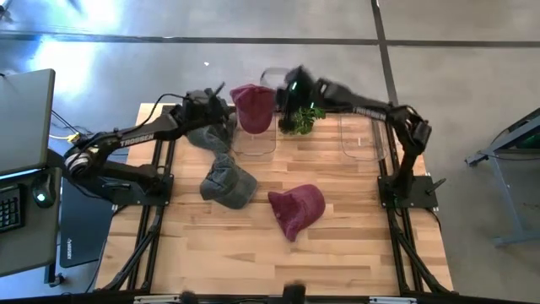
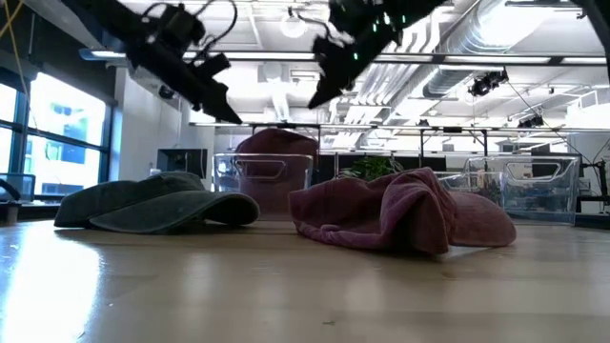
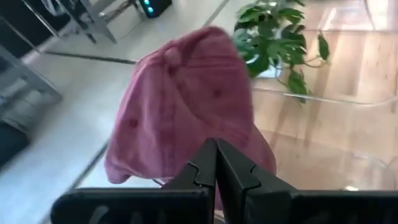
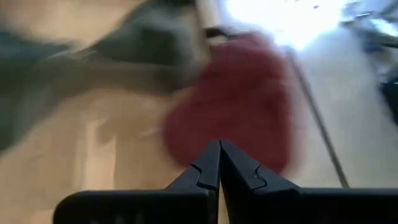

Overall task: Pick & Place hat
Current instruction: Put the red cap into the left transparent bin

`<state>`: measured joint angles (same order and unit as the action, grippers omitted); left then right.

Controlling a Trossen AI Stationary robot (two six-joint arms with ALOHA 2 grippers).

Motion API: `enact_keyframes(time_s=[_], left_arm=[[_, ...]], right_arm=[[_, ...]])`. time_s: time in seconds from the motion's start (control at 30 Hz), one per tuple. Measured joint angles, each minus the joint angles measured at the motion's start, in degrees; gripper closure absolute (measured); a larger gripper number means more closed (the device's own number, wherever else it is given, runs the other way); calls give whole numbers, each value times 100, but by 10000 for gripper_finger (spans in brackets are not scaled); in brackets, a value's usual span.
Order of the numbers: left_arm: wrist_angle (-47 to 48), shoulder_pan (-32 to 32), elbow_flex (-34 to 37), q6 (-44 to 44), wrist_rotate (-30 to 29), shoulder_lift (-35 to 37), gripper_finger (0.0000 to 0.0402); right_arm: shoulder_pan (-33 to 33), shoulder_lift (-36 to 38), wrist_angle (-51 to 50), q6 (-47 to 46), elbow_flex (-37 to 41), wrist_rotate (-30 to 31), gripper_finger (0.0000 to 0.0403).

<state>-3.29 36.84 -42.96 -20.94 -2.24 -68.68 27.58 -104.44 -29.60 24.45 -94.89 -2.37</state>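
A maroon hat (image 1: 253, 108) stands crown up in a clear bin (image 1: 255, 143) at the table's far middle; it also shows in the left wrist view (image 3: 186, 106) and low view (image 2: 276, 145). My left gripper (image 1: 226, 110) hovers shut just left of it, fingertips (image 3: 216, 144) pointing at it with nothing between them. My right gripper (image 1: 283, 103) hovers shut just right of it (image 4: 219, 144). In the low view both grippers hang above the bin. A second maroon hat (image 1: 297, 209) and two grey-green hats (image 1: 228, 181), (image 1: 211, 135) lie on the table.
A small green plant (image 1: 302, 120) stands right of the bin, under my right arm. A second clear bin (image 1: 363, 137) sits at the far right. The nearest part of the wooden table (image 1: 253, 262) is bare. A desk with a keyboard stands off the left edge.
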Motion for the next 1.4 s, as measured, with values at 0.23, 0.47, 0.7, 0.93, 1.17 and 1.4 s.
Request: enact_keyframes(time_s=[0.23, 0.47, 0.7, 0.93, 1.17, 1.4], left_arm=[[425, -2312, -10, -105, -1877, 245, 401], [639, -4210, 0, 462, -2990, 229, 401], [262, -5552, 0, 508, -3188, 105, 401], [-647, -6671, 0, 676, -4335, -898, 401], [-1444, -7132, 0, 837, -4485, -1596, 401], [-1689, -7143, -2, 1198, -4485, -1677, 401]], right_arm=[[-1899, 225, -1512, -710, 14, 1478, 399], [-3520, 984, -1653, -3029, 1501, 2180, 397], [-4449, 2367, -296, -6644, 4112, 883, 351], [-4662, 3799, 412, -8890, 6465, 801, 221], [-4237, 4228, 4426, -9178, 8607, 1166, 168], [-3901, 3853, 6437, -8970, 9374, 1248, 184]])
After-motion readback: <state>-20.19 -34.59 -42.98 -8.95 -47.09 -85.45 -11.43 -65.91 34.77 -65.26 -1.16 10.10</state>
